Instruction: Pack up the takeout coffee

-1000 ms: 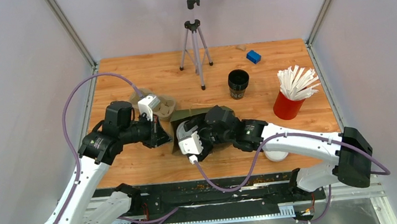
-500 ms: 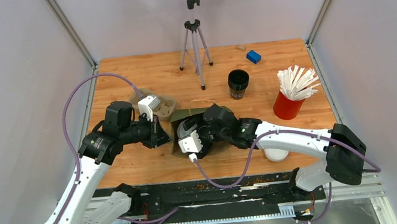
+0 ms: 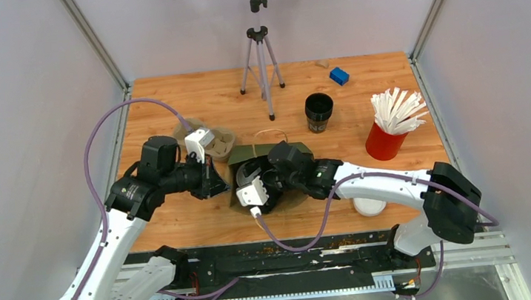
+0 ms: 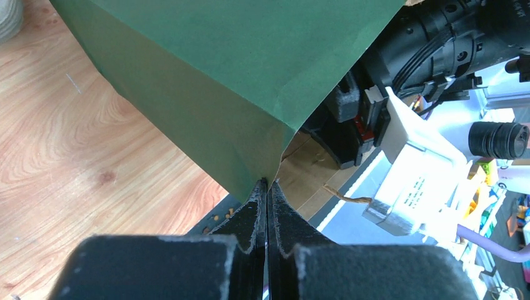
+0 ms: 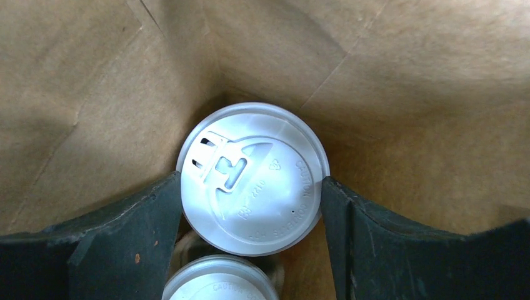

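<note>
A green paper bag [image 3: 251, 154], brown inside [image 5: 400, 81], stands at the table's middle with its mouth up. My left gripper [image 4: 267, 182] is shut on the bag's edge [image 4: 275, 150], pinching the paper at a corner of the mouth. My right gripper [image 5: 252, 181] reaches inside the bag. One coffee cup's white lid [image 5: 253, 178] sits between its fingers, touching both, so it is shut on that cup. A second coffee cup's white lid [image 5: 219, 281] shows just below it, deep in the bag. Both cup bodies are hidden under their lids.
A stack of black lidless cups [image 3: 319, 111] and a red cup of white stirrers [image 3: 388, 137] stand at the right. A cardboard cup tray [image 3: 223, 142], a tripod [image 3: 260, 54], a blue block [image 3: 339, 76] and a loose white lid [image 3: 369, 207] are also on the table.
My right arm has moved lower into the bag with the cup. The left arm and the pinched bag edge have stayed put.
</note>
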Controlling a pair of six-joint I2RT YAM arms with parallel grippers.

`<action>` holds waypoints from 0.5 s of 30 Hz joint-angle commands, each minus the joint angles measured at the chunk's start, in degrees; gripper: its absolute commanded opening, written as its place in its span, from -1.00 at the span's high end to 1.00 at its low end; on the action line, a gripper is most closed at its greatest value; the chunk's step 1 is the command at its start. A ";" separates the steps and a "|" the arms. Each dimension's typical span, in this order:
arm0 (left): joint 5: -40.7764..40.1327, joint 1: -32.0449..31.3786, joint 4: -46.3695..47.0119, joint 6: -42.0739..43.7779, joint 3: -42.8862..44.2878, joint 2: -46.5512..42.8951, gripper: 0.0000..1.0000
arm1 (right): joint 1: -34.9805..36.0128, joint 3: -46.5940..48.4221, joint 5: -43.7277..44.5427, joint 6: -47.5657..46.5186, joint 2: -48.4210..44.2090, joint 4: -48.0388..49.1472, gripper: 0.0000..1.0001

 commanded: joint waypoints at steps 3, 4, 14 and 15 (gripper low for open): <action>1.59 -0.26 1.41 0.34 -0.45 -0.08 1.00 | -0.99 -0.19 0.06 -0.39 1.96 1.92 -0.33; 1.61 -0.25 1.52 0.34 -0.45 -0.04 1.00 | -1.12 -0.24 0.24 -0.18 2.03 2.10 -0.33; 2.11 -0.25 1.82 -0.27 -0.52 0.14 1.00 | -2.50 -1.01 0.14 -1.08 3.11 3.66 -0.33; 2.09 -0.30 1.77 -0.26 -0.54 0.12 1.00 | -2.61 -1.03 0.07 -1.05 3.16 3.96 -0.33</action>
